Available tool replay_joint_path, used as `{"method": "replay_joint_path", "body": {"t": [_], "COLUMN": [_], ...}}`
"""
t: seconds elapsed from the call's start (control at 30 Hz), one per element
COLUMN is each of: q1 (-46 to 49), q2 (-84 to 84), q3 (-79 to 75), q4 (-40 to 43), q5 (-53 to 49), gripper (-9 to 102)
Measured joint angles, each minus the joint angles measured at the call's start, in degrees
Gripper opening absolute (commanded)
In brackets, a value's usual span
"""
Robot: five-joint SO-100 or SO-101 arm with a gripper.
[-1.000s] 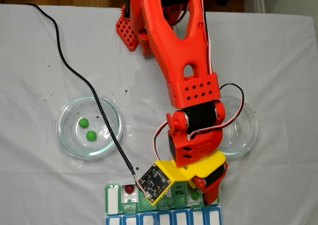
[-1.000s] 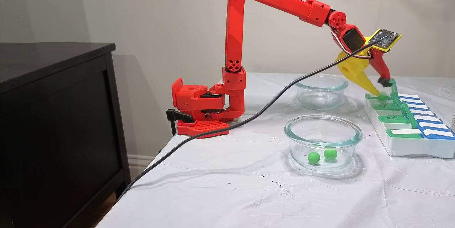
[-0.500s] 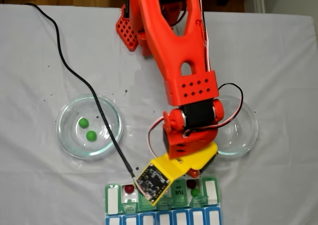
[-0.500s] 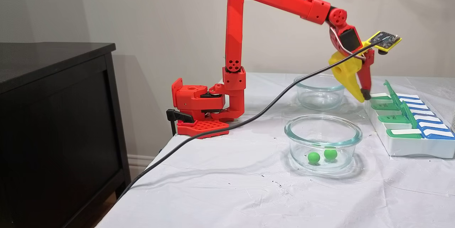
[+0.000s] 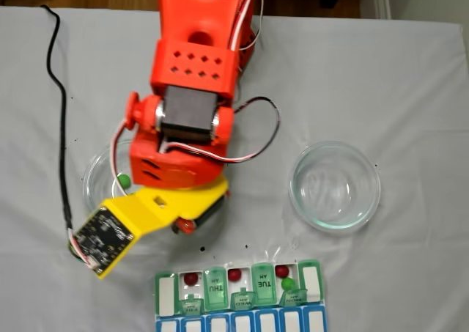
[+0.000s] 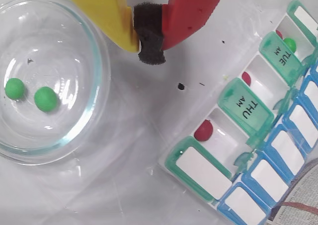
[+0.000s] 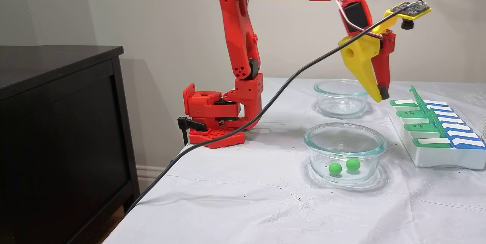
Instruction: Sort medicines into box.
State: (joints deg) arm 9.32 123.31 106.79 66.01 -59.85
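My gripper (image 7: 381, 94) hangs shut and empty in the air between the near glass dish (image 7: 382, 146) and the box (image 7: 436, 156). In the wrist view its yellow and red fingers meet on a black foam pad, gripper (image 6: 149, 36), just right of the dish (image 6: 97, 76). Two green medicines (image 6: 14, 88) (image 6: 45, 99) lie in that dish, also seen from the side as green balls (image 7: 335, 168) (image 7: 353, 165). The box (image 5: 217, 292) holds three red medicines (image 5: 191, 278) (image 5: 234, 275) (image 5: 282, 271) in separate open compartments. A green one (image 5: 287, 283) shares the rightmost of these.
An empty glass dish (image 5: 335, 187) stands right of the arm in the top-down fixed view. A black cable (image 5: 62, 141) runs along the left to the yellow camera mount (image 5: 110, 233). The arm's base (image 7: 212, 120) is clamped at the table's far edge, beside a dark cabinet (image 7: 57, 122).
My gripper let a green ball go into the box, shut, rose, and swung from the box's right end to beside the dish holding the green balls.
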Motion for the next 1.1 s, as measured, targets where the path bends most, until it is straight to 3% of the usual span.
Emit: {"method": "replay_joint_path", "body": {"t": [0.23,0.63,1.1], "q1": [5.62,14.59,17.75], "q2": [0.18,8.09,8.35], "q3": [3.25,15.21,20.39], "q4": [0.88,-5.54,-12.04], "q5": [-2.90,-6.59,-10.20], "gripper": [17,18,17]}}
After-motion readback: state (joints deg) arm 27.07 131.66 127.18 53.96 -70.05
